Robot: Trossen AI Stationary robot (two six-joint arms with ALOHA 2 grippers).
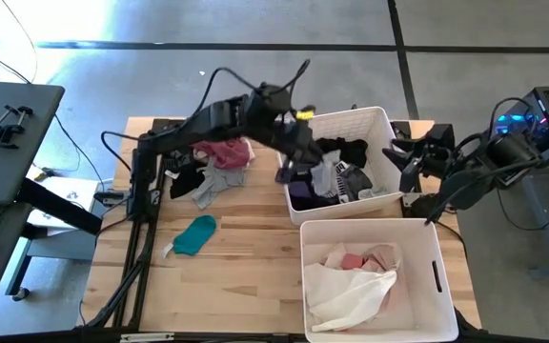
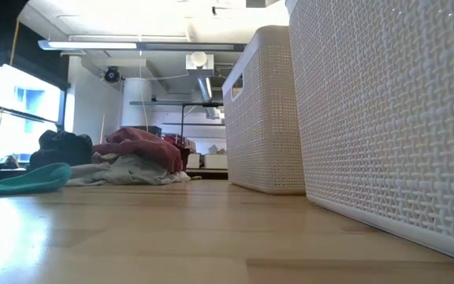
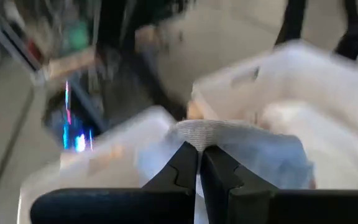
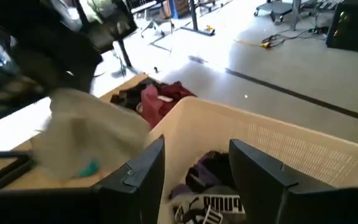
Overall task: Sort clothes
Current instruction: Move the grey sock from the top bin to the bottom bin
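Observation:
My left gripper (image 1: 292, 170) is over the left rim of the far white bin (image 1: 381, 118), shut on a pale grey garment (image 3: 272, 155). In the right wrist view that garment (image 4: 86, 140) shows as a blur hanging in the air. My right gripper (image 1: 406, 164) waits open and empty at the far bin's right rim, its fingers (image 4: 138, 174) above the bin. A pile of maroon, black and grey clothes (image 1: 215, 164) lies on the table's far left. A teal garment (image 1: 195, 234) lies flat nearer the front. My left gripper pinches the garment's lighter banded edge (image 3: 219, 132) between its two fingers (image 3: 182, 165). The cloth spreads out beyond the fingertips and hangs clear of the table, over the far bin's left rim.
The far bin holds black, purple and black-and-white clothes (image 1: 336, 176). The near white bin (image 1: 437, 276) holds white and pink clothes (image 1: 355, 276). In the low view the pile (image 2: 140, 154) and the teal garment (image 2: 26, 180) lie left of both bins (image 2: 266, 110). Bare wood (image 1: 236, 286) shows at the front left.

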